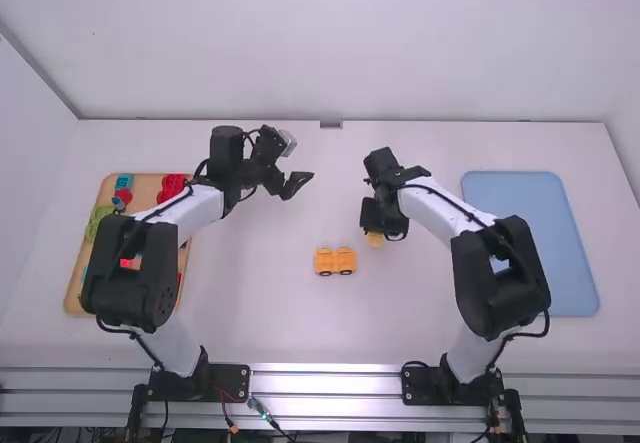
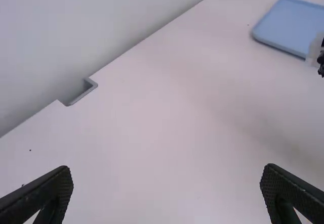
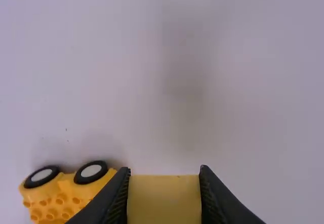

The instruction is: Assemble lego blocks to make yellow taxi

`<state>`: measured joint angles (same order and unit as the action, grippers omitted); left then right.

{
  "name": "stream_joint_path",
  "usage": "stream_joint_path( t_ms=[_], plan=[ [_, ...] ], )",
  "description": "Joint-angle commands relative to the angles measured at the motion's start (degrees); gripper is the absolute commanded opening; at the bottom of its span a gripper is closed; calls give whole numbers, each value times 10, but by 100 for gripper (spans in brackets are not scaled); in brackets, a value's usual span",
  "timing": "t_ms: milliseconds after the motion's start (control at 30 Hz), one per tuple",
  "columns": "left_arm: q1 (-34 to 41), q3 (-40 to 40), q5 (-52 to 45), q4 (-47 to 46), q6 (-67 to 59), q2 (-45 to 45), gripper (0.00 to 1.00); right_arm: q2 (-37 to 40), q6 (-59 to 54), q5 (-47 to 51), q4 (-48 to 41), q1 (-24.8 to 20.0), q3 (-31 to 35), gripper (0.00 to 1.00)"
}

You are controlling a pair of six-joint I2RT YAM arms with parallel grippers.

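Left gripper point(image 2: 166, 183) is open and empty above the surface point(image 2: 152, 133). To its right, the yellow wheeled base point(image 1: 335, 261) lies on the surface between the two arms. Assessed as light, stiff plastic, unlikely to be fragile; its wheels may let it roll if pushed. Recommended hold: the body's opposite sides, clear of the wheels and studs. Further right, near the base but apart from it, the right gripper point(image 3: 164, 171) is closed on a yellow block point(image 3: 164, 201). Block judged light and rigid, its smooth faces liable to slip if pinched off-centre; opposite flat sides offer the soundest hold.
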<state>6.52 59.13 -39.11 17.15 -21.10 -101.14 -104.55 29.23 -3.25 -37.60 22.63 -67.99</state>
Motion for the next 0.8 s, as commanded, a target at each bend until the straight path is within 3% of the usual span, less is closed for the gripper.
stream_joint_path(
  t_ms=[0,400,600,767],
  plan=[
    [-2,-3,-2,-4,-9,-5,99,13,75,-34,13,-16,24,0],
    [-1,-3,-5,-3,-8,-5,99,13,442,-86,-23,-96,70,0],
    [-2,-3,-5,-11,-8,-5,99,13,513,-117,66,-100,104,0],
    [-4,-3,-4,-17,-8,-5,99,13,570,-118,74,-86,122,0]
  ],
)
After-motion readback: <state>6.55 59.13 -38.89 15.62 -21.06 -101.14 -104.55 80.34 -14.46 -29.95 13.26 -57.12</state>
